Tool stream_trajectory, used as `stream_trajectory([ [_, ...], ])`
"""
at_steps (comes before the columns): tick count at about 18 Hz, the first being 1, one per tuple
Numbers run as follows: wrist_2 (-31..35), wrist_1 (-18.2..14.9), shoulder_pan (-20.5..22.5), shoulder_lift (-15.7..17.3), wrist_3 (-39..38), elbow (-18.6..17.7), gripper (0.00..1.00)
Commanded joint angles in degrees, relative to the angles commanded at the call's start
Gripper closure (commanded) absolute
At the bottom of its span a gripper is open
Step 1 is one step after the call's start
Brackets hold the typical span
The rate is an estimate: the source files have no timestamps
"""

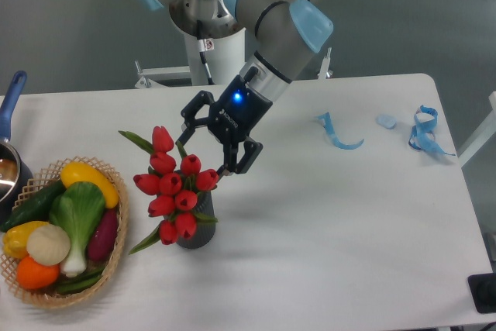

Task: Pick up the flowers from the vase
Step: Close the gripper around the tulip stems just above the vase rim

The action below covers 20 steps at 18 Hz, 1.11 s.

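Flowers (174, 187) upright in vase (197, 230); buds topmost

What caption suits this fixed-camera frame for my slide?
Open gripper poised beside red tulip flowers standing in the vase.

The bunch of red tulip flowers (174, 187) stands in the small dark grey ribbed vase (195, 229) on the white surface (325, 230). The woven wicker basket (116, 249) lies at its 9 o'clock; the black two-finger claw (205, 145) hangs at its 1 o'clock.
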Motion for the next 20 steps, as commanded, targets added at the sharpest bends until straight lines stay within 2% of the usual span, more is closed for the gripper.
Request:
stream_trajectory([
  [3,0.00,2.11,-0.88,-2.46,-2.54,2.19,0.00],
  [10,0.09,2.38,-2.11,-4.39,-3.17,3.60,0.00],
  [13,0.26,4.22,-3.25,-5.63,-3.08,3.87,0.00],
  [16,0.35,4.31,-4.22,-5.72,-3.08,3.96,0.00],
  [18,0.26,4.31,-4.31,-5.72,-3.17,4.13,0.19],
  [20,0.26,4.31,-4.22,-5.72,-3.17,4.13,0.33],
])
